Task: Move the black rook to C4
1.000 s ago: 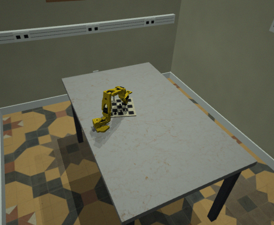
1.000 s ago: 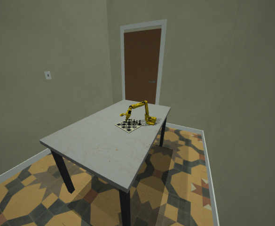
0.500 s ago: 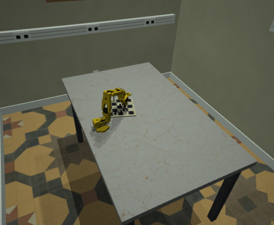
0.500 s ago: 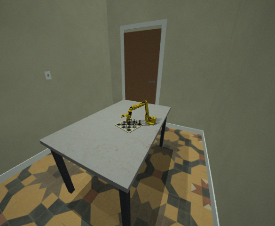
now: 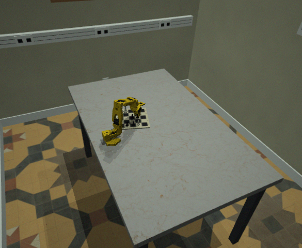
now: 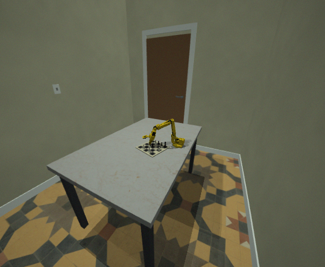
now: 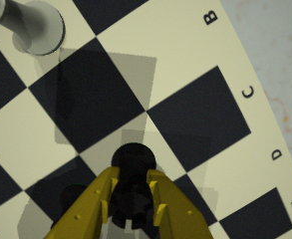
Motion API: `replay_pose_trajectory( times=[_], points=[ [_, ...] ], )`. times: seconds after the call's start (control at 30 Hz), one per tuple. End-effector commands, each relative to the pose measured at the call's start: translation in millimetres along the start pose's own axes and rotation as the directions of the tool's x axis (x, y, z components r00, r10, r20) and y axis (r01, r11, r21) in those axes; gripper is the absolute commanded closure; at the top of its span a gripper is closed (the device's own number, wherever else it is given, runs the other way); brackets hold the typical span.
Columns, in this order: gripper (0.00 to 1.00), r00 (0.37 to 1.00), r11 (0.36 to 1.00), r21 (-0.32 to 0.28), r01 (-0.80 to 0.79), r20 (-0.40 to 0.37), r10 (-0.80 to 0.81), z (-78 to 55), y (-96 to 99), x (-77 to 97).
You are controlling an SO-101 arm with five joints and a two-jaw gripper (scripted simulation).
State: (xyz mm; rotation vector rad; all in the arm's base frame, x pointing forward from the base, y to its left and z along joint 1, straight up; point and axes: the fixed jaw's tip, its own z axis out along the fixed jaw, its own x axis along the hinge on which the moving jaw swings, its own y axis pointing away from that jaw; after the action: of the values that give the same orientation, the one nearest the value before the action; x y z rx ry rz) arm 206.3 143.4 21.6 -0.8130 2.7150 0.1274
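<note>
My gripper (image 7: 133,175) (image 5: 137,113) (image 6: 150,140) is shut on the black rook (image 7: 133,158) (image 5: 137,116). The yellow fingers clasp it from both sides and hold it upright, low over the chessboard (image 7: 185,40) (image 5: 146,125) (image 6: 154,155). In the wrist view the rook's round base shows over a light square, beside the dark square next to the edge letter C. I cannot tell whether the base touches the board. The edge letters B, C, D and E run along the board's right rim in the wrist view.
A white piece (image 7: 38,30) stands at the top left of the wrist view. A dark piece (image 7: 73,199) is partly hidden behind my left finger. Several black and white pieces (image 5: 132,124) (image 6: 158,143) stand on the board's near squares. The arm's base (image 5: 110,137) sits beside the board.
</note>
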Motion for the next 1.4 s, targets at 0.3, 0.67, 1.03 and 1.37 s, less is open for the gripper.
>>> replay_pose_trajectory(
  times=[0.3,0.67,1.03,1.37],
  points=[
    [1.0,1.0,1.0,-0.003,0.012,-0.028,-0.012,2.2,2.1,7.2],
    [1.0,1.0,1.0,-0.003,0.011,-0.028,-0.011,1.0,1.9,7.4],
    [0.95,1.0,1.0,-0.003,0.011,-0.028,-0.011,1.0,1.9,7.4],
    [0.89,1.0,1.0,-0.003,0.011,-0.028,-0.011,1.0,1.9,7.4]
  ],
)
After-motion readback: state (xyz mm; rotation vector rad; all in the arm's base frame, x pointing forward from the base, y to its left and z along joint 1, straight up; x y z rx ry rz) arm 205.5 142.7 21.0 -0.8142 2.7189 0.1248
